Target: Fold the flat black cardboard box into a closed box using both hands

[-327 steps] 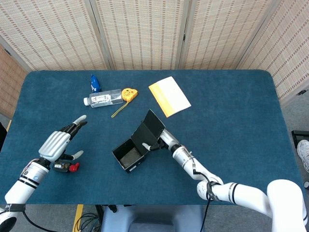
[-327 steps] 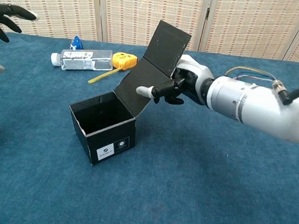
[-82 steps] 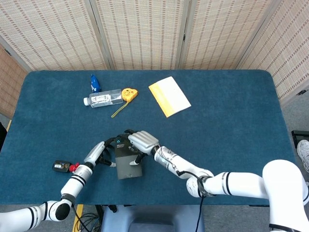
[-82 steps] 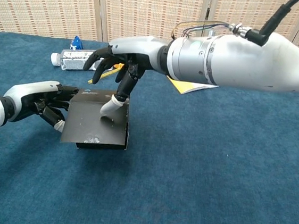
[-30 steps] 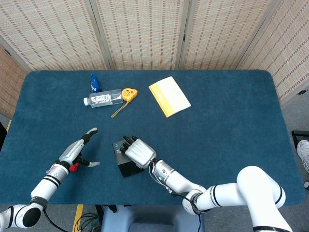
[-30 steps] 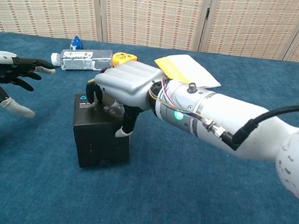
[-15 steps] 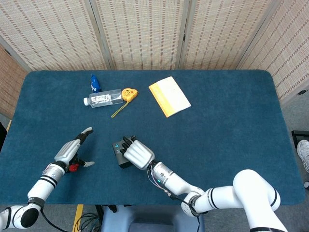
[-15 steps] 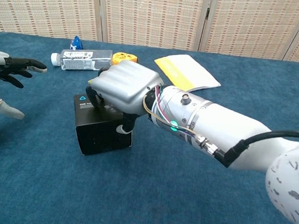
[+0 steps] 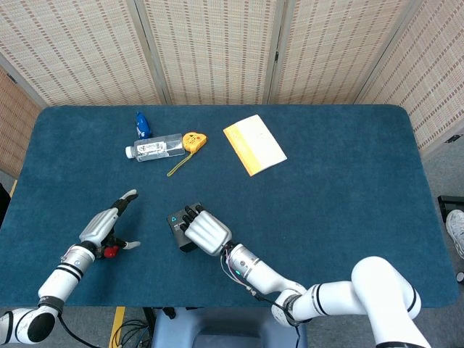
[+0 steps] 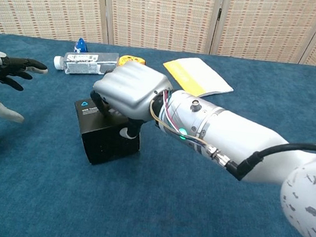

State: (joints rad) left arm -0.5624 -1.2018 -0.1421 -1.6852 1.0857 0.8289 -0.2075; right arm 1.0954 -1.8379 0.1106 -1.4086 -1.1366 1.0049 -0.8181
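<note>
We see the closed black box (image 10: pixel 108 136) standing near the desk's (image 9: pixel 348 181) middle, open cloth on all sides. Our right hand (image 10: pixel 129 93) presses on its lid, fingers (image 9: pixel 190 214) curled over. Our left hand (image 9: pixel 103 226) hovers apart, fingers spread, empty.

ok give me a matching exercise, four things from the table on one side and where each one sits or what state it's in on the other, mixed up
Things:
1. black cardboard box
2. clear plastic bottle with a white cap
3. yellow and white booklet
4. left hand

Places or states:
A. lying flat near the far edge, right of the tape measure
B. closed, under the right hand
C. holds nothing, fingers apart, over a small red and black object
D. lying on its side beside the yellow tape measure

Pairs: 1-B, 2-D, 3-A, 4-C
</note>
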